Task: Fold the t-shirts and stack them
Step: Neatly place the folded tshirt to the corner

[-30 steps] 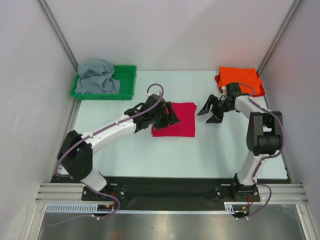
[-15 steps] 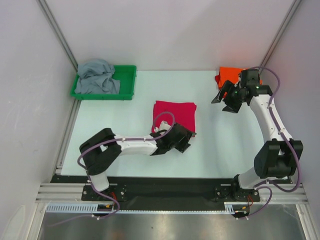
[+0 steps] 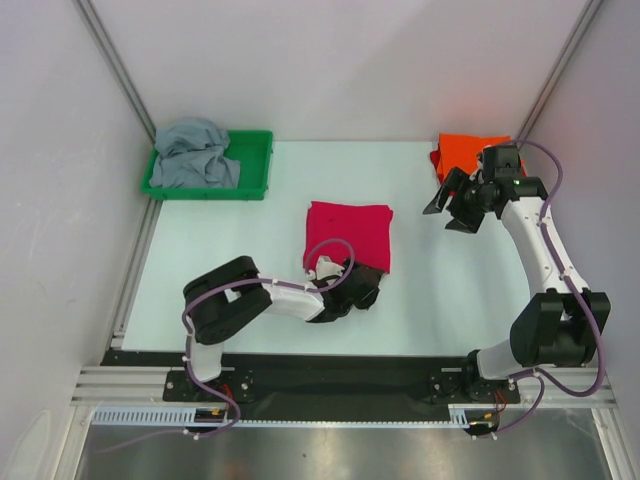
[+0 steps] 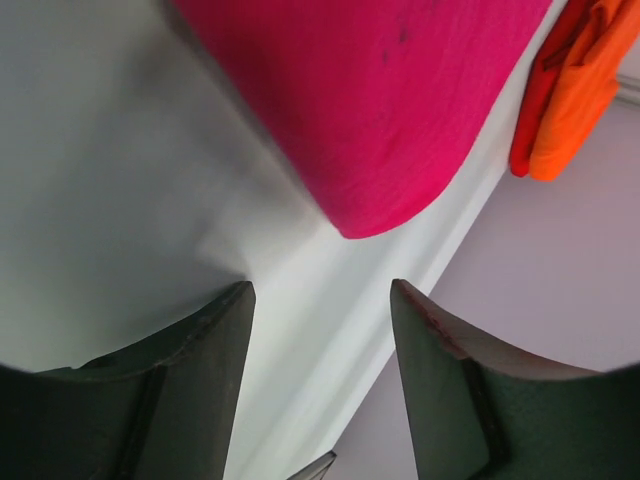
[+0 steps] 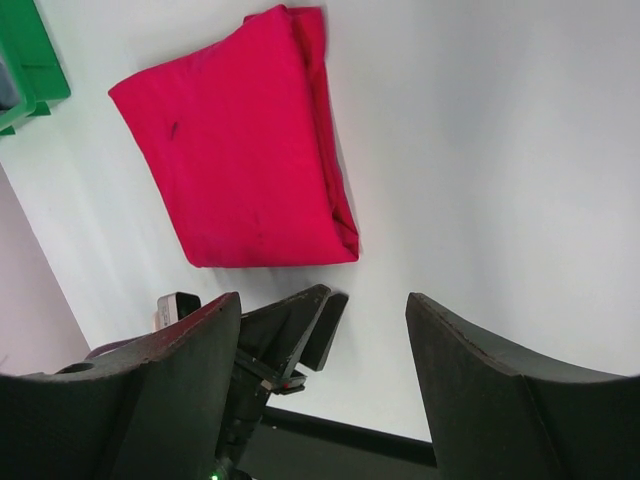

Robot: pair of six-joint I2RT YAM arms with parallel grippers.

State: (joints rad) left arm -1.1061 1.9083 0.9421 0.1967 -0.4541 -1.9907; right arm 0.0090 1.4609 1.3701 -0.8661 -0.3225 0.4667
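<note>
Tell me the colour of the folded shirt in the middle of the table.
Plain crimson-pink; the folded shirt shows best in the right wrist view.

You see soft, matt cloth on the crimson-pink t-shirt [image 3: 348, 232], the orange t-shirt [image 3: 465, 152] and the grey t-shirt [image 3: 195, 155]. The green tray [image 3: 256, 162] is smooth plastic; the worktop [image 3: 450, 300] is smooth and matt.
</note>
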